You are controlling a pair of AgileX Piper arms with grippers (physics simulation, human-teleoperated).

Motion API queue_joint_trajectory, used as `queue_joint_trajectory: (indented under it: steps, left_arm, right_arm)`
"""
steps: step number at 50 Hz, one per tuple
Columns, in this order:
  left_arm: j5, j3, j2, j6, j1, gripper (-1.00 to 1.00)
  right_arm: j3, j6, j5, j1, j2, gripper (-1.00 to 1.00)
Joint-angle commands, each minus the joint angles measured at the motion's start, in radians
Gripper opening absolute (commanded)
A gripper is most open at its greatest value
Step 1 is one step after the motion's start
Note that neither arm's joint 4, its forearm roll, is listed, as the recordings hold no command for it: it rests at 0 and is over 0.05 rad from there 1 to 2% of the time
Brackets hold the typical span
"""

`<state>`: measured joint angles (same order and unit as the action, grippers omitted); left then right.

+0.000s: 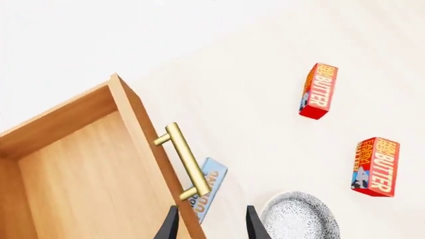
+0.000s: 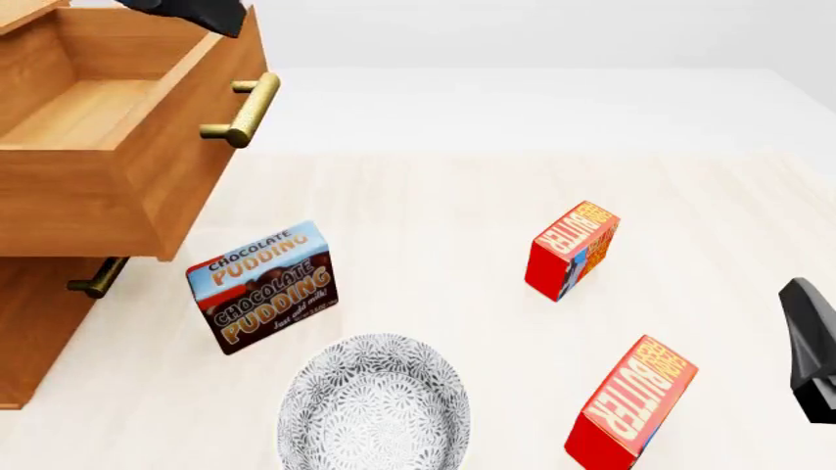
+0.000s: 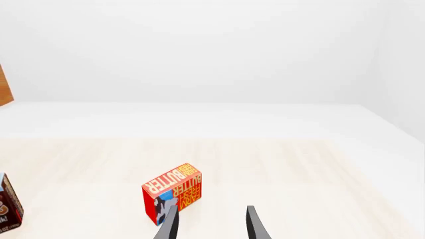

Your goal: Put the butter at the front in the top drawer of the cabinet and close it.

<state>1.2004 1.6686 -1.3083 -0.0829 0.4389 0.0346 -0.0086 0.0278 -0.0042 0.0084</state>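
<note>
The butter [image 2: 573,250] lies mid-table, orange "BUTTER" face up and a blue-and-white patch on its red end; it also shows as butter [image 1: 319,91] and butter [image 3: 171,196]. The cabinet [image 2: 33,333] stands at the left. Its top drawer [image 2: 196,166] is pulled out and empty, brass handle [image 2: 243,110] facing the table. My left gripper [image 1: 211,230] hangs open above the drawer's front panel [image 1: 143,149], showing only as the dark left gripper [image 2: 196,12]. My right gripper [image 3: 211,226] is open and empty at the right edge, short of the butter.
A second butter box [image 2: 631,401] with plain red sides lies nearer, front right, also seen as the second box [image 1: 375,167]. A Chocolate Pudding box [image 2: 261,287] stands below the drawer. A patterned grey bowl [image 2: 375,406] sits front centre. A lower drawer's handle [image 2: 98,277] stays shut.
</note>
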Motion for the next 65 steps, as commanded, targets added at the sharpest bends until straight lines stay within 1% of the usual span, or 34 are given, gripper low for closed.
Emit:
queue_joint_trajectory:
  steps: [1, 8, 12, 14, 17, 21, 22, 23, 24, 26, 30, 32, 34, 35, 47, 50, 51, 52, 53, 57, 59, 63, 64, 65]
  left_arm:
    - [-0.023, -0.004, -0.011, -0.051, 0.082, 1.0]
    - [-0.055, -0.004, 0.002, -0.059, 0.109, 1.0]
    - [-0.074, -0.034, -0.001, -0.073, 0.125, 1.0]
    - [-0.091, -0.032, -0.021, -0.056, 0.164, 1.0]
    - [-0.115, -0.047, -0.039, -0.049, 0.187, 1.0]
    - [-0.139, -0.047, -0.059, -0.042, 0.2, 1.0]
    - [-0.147, -0.067, -0.038, -0.074, 0.155, 1.0]
    - [-0.149, -0.06, -0.057, -0.056, 0.182, 1.0]
    - [-0.154, -0.06, -0.061, -0.06, 0.182, 1.0]
    - [-0.168, -0.049, -0.083, -0.042, 0.212, 1.0]
    - [-0.202, -0.062, -0.105, -0.037, 0.222, 1.0]
    - [-0.221, -0.044, -0.134, -0.017, 0.248, 1.0]
    - [-0.224, -0.04, -0.143, -0.014, 0.253, 1.0]
    - [-0.235, -0.023, -0.161, -0.004, 0.269, 1.0]
    - [-0.324, -0.018, -0.247, 0.015, 0.315, 1.0]
    - [-0.341, -0.018, -0.264, -0.005, 0.305, 1.0]
    - [-0.356, -0.024, -0.262, -0.048, 0.289, 1.0]
    - [-0.365, -0.021, -0.266, -0.059, 0.29, 1.0]
    - [-0.366, -0.013, -0.282, -0.045, 0.297, 1.0]
    - [-0.377, 0.018, -0.32, -0.04, 0.325, 1.0]
    - [-0.389, 0.021, -0.326, -0.05, 0.323, 1.0]
    - [-0.403, 0.026, -0.345, -0.05, 0.335, 1.0]
    - [-0.422, 0.04, -0.374, -0.052, 0.366, 1.0]
    - [-0.422, 0.04, -0.374, -0.052, 0.366, 1.0]
  right_arm:
    - [-0.01, 0.002, -0.002, 0.0, -0.008, 1.0]
    - [-0.01, 0.002, -0.002, 0.0, -0.008, 1.0]
    - [-0.009, 0.002, -0.002, 0.0, -0.007, 1.0]
    - [-0.008, 0.002, -0.001, 0.0, -0.007, 1.0]
    - [-0.008, 0.002, -0.001, 0.0, -0.007, 1.0]
    - [-0.008, 0.002, -0.001, 0.0, -0.007, 1.0]
    - [-0.008, 0.002, -0.001, 0.0, -0.007, 1.0]
    - [-0.008, 0.002, -0.001, 0.0, -0.007, 1.0]
    - [-0.008, 0.002, -0.001, 0.0, -0.007, 1.0]
    - [-0.007, 0.002, -0.001, 0.0, -0.007, 1.0]
    - [-0.007, 0.002, 0.0, 0.001, -0.007, 1.0]
    - [-0.007, 0.002, 0.0, 0.001, -0.007, 1.0]
    - [-0.007, 0.002, 0.0, 0.001, -0.007, 1.0]
    - [-0.007, 0.002, 0.0, 0.001, -0.007, 1.0]
    - [-0.007, 0.002, 0.0, 0.0, -0.007, 1.0]
    - [-0.007, 0.002, 0.0, 0.0, -0.007, 1.0]
    - [-0.007, 0.002, 0.0, 0.001, -0.007, 1.0]
    - [-0.007, 0.002, 0.0, 0.001, -0.007, 1.0]
    - [-0.006, 0.002, 0.001, 0.001, -0.007, 1.0]
    - [-0.006, 0.002, 0.001, 0.001, -0.007, 1.0]
    - [-0.006, 0.002, 0.001, 0.001, -0.007, 1.0]
    - [-0.006, 0.002, 0.001, 0.001, -0.007, 1.0]
    - [-0.006, 0.003, 0.0, 0.0, -0.007, 1.0]
    - [-0.006, 0.003, 0.0, 0.0, -0.007, 1.0]
